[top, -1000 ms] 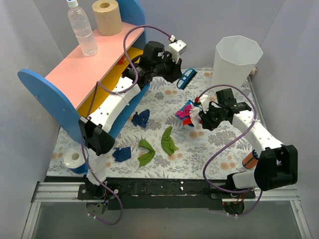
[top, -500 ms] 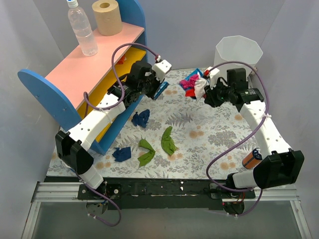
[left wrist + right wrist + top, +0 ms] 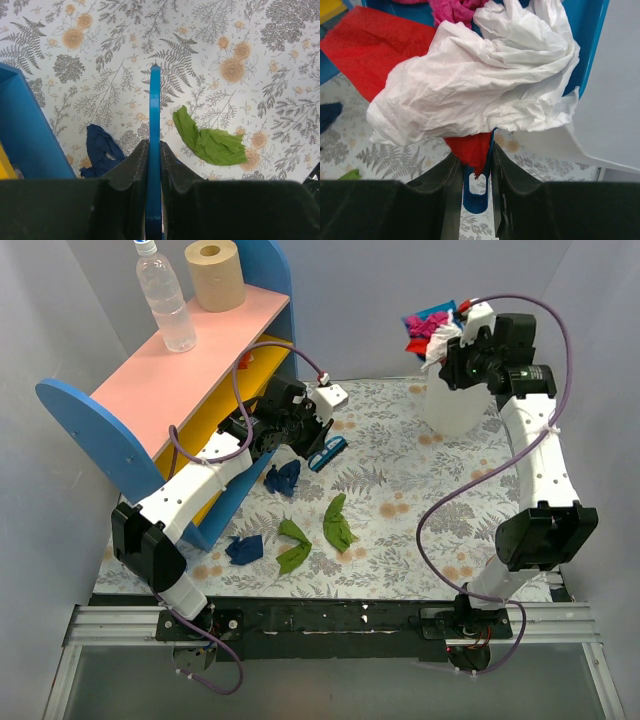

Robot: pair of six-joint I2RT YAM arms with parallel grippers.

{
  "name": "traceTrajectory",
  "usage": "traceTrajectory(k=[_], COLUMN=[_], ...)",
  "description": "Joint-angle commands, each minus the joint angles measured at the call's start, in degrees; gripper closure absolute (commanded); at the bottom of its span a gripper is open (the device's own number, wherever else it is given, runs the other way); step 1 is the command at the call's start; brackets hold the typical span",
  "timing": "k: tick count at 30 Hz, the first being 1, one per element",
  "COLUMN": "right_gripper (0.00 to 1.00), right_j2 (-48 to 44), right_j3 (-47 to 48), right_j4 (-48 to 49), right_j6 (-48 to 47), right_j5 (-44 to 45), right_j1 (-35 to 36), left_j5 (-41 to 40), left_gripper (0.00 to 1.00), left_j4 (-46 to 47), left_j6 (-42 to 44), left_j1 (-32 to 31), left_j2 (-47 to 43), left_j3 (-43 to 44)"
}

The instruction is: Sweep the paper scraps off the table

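Note:
My left gripper (image 3: 318, 438) is shut on the small blue hand brush (image 3: 331, 452), held well above the table (image 3: 400, 500) beside the shelf. In the left wrist view the brush (image 3: 155, 105) runs between the jaws of the left gripper (image 3: 154, 147), with a green scrap (image 3: 210, 142) to the right and a navy scrap (image 3: 102, 149) to the left. Two navy scraps (image 3: 284, 477) (image 3: 244, 548) and two green scraps (image 3: 293, 545) (image 3: 337, 522) lie on the cloth. My right gripper (image 3: 452, 352) is shut on the handle (image 3: 477, 200) of the blue dustpan (image 3: 592, 35), raised above the white bin (image 3: 452, 408). White (image 3: 480, 75), red (image 3: 375, 47) and magenta (image 3: 457, 10) scraps sit in it.
A pink-and-yellow shelf (image 3: 170, 370) with blue ends stands at the back left, bearing a water bottle (image 3: 166, 300) and a paper roll (image 3: 214, 275). Grey walls close the back and both sides. The left arm lies along the shelf's front.
My right arm has lifted the dustpan with its scraps from the table up over the white bin. My left gripper has brought the brush from the back of the table toward the navy scrap.

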Motion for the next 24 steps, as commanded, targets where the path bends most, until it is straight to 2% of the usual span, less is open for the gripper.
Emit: traceTrajectory(k=[1, 6, 9, 12, 16, 24], right_gripper=[0.99, 0.99, 0.99, 0.99, 0.99, 0.99], right_j2=[3.4, 6.6, 8.2, 10.0, 12.0, 13.5], right_j3=[9.3, 14.0, 15.7, 17.7, 19.3, 15.8], right_j4=[0.8, 2.9, 4.1, 5.3, 6.6, 11.0], right_j6=[6.3, 7.2, 7.1, 6.1, 2.9, -8.3], right_j5=[0.5, 4.5, 9.2, 17.6, 29.5, 40.3], right_j1=[-5.9, -8.4, -9.2, -9.2, -9.3, -7.2], left_j5=[3.7, 4.5, 5.5, 6.0, 6.4, 7.1], left_gripper=[1.00, 1.00, 1.00, 1.00, 1.00, 1.00], left_j4=[-1.1, -1.1, -1.2, -1.2, -1.2, -1.3], left_j6=[-0.1, -0.5, -0.8, -1.0, -1.4, -1.8], left_j1=[0.4, 0.4, 0.4, 0.5, 0.5, 0.4], left_j2=[-3.2, -2.8, -2.5, -2.3, -1.9, -1.4], left_j3=[-0.1, -0.4, -0.5, -0.3, 0.3, 1.0])
